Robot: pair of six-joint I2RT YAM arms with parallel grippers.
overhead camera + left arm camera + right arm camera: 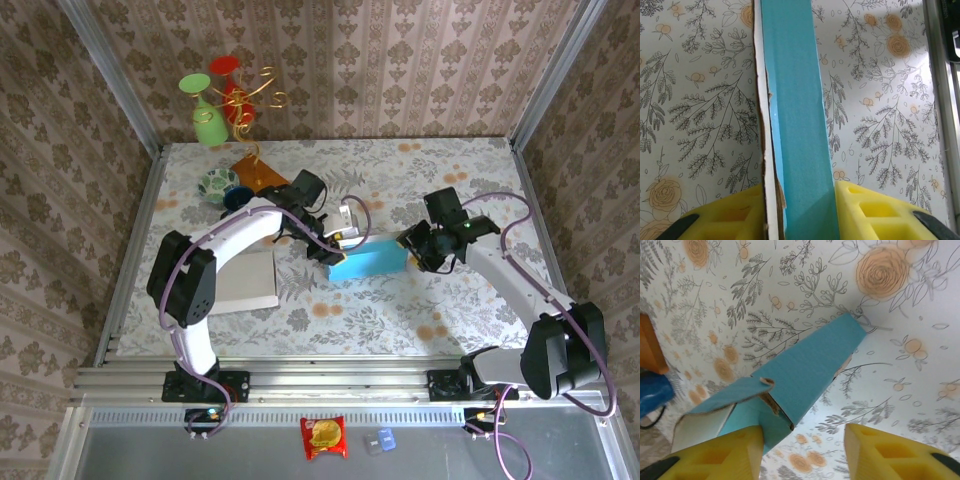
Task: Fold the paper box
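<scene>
Top view, paper box (372, 263): a long, slim, flat-sided body of blue card lying at the middle of the desk (400, 325).
Top view, desk: covered by a pale cloth printed with grey sprigs and orange roses, with metal rails along its edges.
Top view, left pincer (338, 250): on the box's 9 o'clock end.
Top view, right pincer (412, 250): at the box's 3 o'clock end; I cannot tell its gap from here.
Top view, other things: a flat white sheet (250, 280) lies at 8 o'clock from the box. A glossy dark blue vessel (207, 122) and a round patterned bowl (217, 183) stand towards 11 o'clock.
Left wrist, paper box (795, 115): a matte blue panel runs from 6 to 12 o'clock. A raw white card edge, frayed brown in spots, lines its 9 o'clock side.
Left wrist, left pincer (799, 192): narrow. The moulded yellow pads (875, 210) press on both sides of the panel, so it holds the box.
Right wrist, paper box (805, 370): a tapering blue sleeve points to 1 o'clock. A loose flap curls out at 9 o'clock, white on the inside, with a torn brown nick at the seam.
Right wrist, right pincer (804, 435): moderately wide. The yellow finger (715, 455) at 7 o'clock touches the box's end, and the finger at 5 o'clock stands apart over bare cloth. Nothing is clamped.
</scene>
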